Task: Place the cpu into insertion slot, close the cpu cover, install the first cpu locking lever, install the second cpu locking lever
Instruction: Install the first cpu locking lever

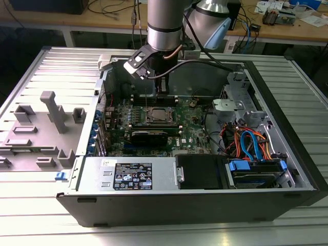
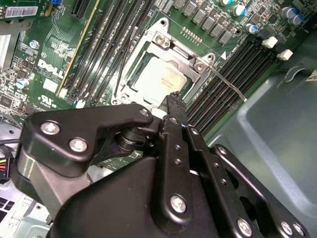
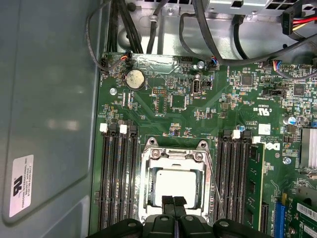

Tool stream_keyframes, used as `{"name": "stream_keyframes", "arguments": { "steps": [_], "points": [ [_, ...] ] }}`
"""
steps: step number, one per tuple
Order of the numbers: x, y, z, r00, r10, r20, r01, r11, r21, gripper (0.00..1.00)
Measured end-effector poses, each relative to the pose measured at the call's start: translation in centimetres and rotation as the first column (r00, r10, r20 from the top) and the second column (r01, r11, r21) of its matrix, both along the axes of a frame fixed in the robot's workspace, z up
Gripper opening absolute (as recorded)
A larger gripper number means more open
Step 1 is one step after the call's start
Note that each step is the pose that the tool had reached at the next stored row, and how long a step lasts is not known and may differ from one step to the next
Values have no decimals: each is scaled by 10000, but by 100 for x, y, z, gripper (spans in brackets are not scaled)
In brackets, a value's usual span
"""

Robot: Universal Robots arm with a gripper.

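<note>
Where the ribbed metal table (image 1: 31, 225) carries it, an open computer case (image 1: 169, 207) is laid on its side with its inside turned upward. A grey holder block (image 1: 51, 120) is set on the table at the exterior view's left, just beside the case. The arm (image 1: 164, 23) is brought down from above into the far half of the case. The floor of the case is covered by a green motherboard (image 3: 163, 106), and black and coloured cables (image 1: 246, 141) are bundled at the exterior view's right.

Rows of long black memory slots (image 3: 116, 173) are seen on both sides of the socket (image 3: 144, 188), which is placed near the middle of the board. The cover (image 3: 174, 157), a silver frame with a square window, is laid flat over the socket. The chip (image 3: 178, 181) is seated inside, and its grey metal top is shown through the window in both wrist views.

A thin wire lever (image 3: 214, 186) is seen beside the socket. It slants away from the socket's side over the neighbouring memory slots instead of lying along the edge.

The pincer (image 3: 173, 202) is held over the edge of the socket nearest to it, with its two black tips pressed together and nothing gripped between them. Whether the tips touch the cover cannot be told.
</note>
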State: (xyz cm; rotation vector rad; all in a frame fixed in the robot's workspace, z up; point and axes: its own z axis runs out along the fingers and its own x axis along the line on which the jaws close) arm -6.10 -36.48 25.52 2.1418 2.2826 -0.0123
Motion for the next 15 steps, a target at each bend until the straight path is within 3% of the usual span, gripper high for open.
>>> {"name": "stream_keyframes", "arguments": {
  "steps": [5, 15],
  "points": [
    [0, -1, 8, 10000, 0, -2, 0, 10000, -1, 11],
    [0, 0, 119, 10000, 0, 0, 0, 10000, 3, 11]
  ]
}}
